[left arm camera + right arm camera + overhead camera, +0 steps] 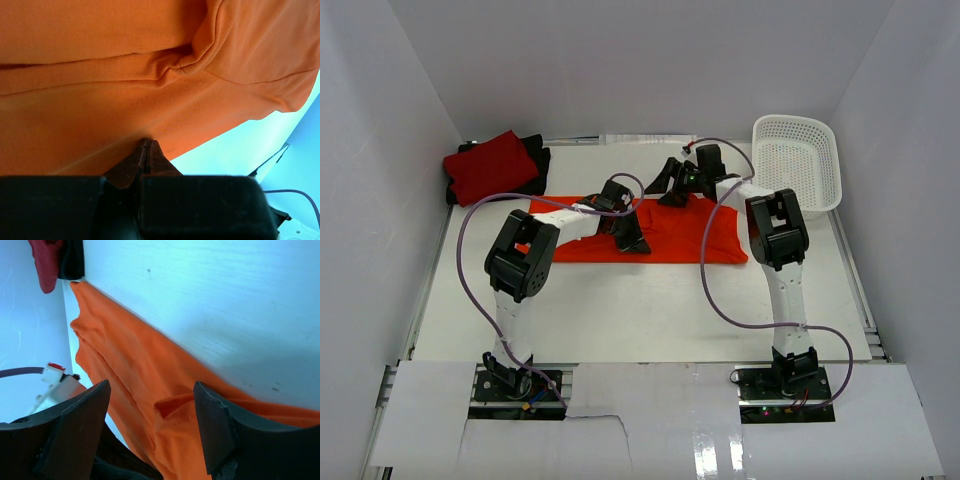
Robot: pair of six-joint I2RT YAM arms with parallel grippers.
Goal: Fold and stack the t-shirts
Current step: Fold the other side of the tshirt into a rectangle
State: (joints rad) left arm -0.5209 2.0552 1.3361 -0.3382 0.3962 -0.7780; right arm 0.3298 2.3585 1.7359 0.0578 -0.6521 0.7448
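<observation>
Crosswise on the table (620, 320) lies the orange t-shirt (685, 238), long axis left to right, the left gripper (146, 146) clenched, apparently pinching its middle, and the right gripper (151, 386) spread empty above its far edge.

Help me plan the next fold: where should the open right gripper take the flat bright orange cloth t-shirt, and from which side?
I'd pinch the small raised flap of the bright orange cloth t-shirt that lies between the right gripper's fingers, coming in at a low slant from the right. Elsewhere the cloth lies flat on the white table, offering nothing to pinch.
</observation>
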